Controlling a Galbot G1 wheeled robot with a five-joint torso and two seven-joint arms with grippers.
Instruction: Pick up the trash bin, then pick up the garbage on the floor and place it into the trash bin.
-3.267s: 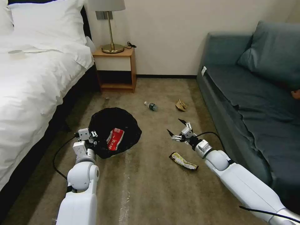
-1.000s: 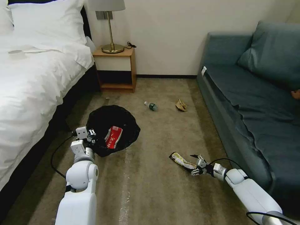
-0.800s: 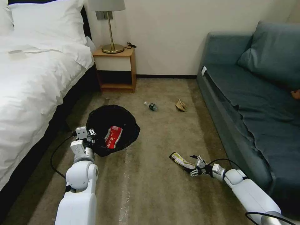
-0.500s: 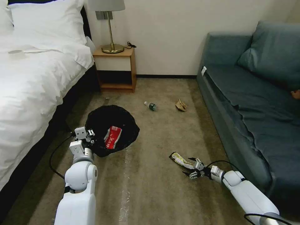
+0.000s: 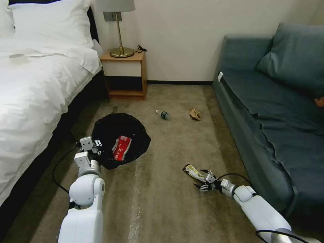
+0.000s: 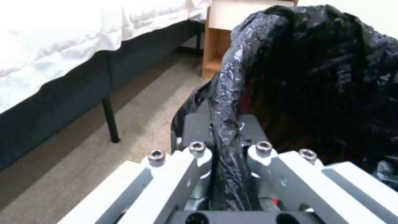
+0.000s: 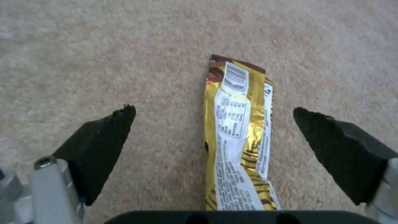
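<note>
The right gripper lies low on the carpet with its jaws spread wide, the flat gold-and-brown snack wrapper lying between the two dark fingertips but touched by neither. Seconds ago this gripper hung in the air above the middle of the floor; it has since dropped and slid in along the wrapper's near end, so a closing pinch looks like the next call.

Across the floor the left gripper stays clamped on the black-bagged rim of the trash bin, which sits near the bed, a red-and-white wrapper already inside.

Farther out, toward the nightstand and the wall, the small clear bottle and the crumpled brown paper lie on the carpet, the paper close to the sofa. By this count one of four pieces is binned, a second is about to be taken.
</note>
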